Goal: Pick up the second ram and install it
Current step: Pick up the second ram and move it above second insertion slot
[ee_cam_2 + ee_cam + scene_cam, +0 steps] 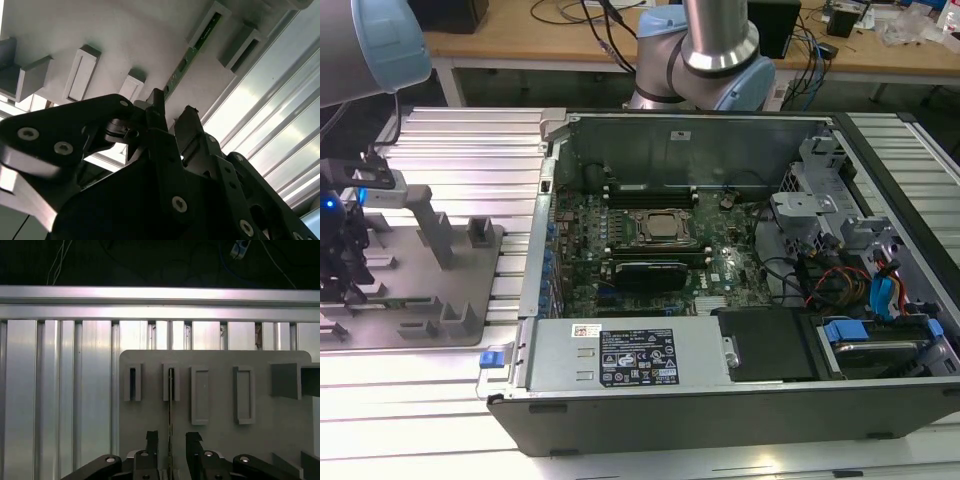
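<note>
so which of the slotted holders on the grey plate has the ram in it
The narrow holder in line with the open gripper: the second ram's thin edge runs out of it. The others show no board.

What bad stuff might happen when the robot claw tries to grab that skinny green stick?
The second ram stands on its thin edge in the gray holder, and the open gripper straddles it. If the gripper closes off-centre, one finger might shove the stick sideways and tilt or bend it. A raised block on the holder sits close beside one finger, so that finger might bump it.
</note>
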